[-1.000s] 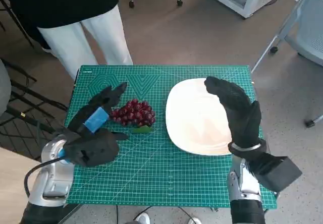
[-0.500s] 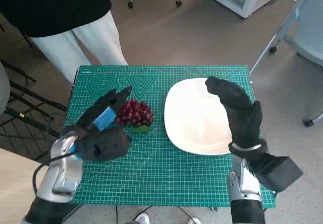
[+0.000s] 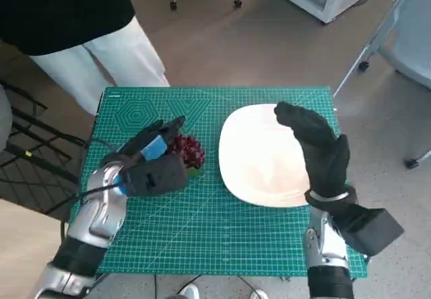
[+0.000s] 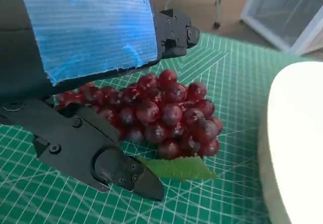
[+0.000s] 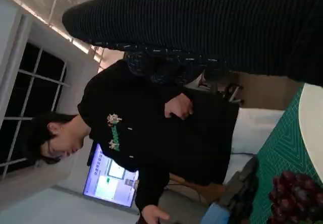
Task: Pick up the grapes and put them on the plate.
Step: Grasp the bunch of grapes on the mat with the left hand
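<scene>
You're bracketing the grapes (image 4: 166,114) with the left hand (image 3: 153,166), fingers (image 4: 121,169) spread, not pinching. Soft, lumpy bunch; cradle underneath, avoid squeezing.

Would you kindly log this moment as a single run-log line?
phase: reach | left hand: open, fingers around grapes, not lifted | right hand: open, above plate | grapes: on mat, beside plate

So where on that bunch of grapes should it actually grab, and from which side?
Probably across the wide middle of the grapes, from the side away from the plate, where the left hand sits. The bunch lies flat on the mat; no stem shows.
</scene>
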Robot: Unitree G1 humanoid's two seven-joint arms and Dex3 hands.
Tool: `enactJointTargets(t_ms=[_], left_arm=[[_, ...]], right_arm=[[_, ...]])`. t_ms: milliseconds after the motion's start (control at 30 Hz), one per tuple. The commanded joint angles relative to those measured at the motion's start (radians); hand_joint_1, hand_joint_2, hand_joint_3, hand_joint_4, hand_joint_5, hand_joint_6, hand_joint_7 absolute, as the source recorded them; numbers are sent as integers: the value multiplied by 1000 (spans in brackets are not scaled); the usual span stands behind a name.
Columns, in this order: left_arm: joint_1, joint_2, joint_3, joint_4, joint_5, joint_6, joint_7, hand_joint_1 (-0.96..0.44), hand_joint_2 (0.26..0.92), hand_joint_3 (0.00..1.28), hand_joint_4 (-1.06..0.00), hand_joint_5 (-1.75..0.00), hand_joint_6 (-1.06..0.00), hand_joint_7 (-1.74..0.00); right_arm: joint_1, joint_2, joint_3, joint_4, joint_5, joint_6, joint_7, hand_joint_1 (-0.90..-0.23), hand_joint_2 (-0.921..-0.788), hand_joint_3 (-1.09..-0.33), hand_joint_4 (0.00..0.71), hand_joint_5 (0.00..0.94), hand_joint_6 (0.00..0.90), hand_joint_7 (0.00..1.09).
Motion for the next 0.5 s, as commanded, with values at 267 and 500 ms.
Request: enactJointTargets(t_ms=[267,500], left_arm=[[-244,-79,-94,445,23,-85,90,-406,717,8,1,1,-116,-4],[-318,-115,-124,627,17,-138,111,-377,728,9,1,1,-118,-4]], right_arm=[[5,-4,-5,12,3,13,2,-661,-921,-736,400,9,3,547],[10,-7,-6,4,4,17,2,-662,-921,-736,401,10,8,548]])
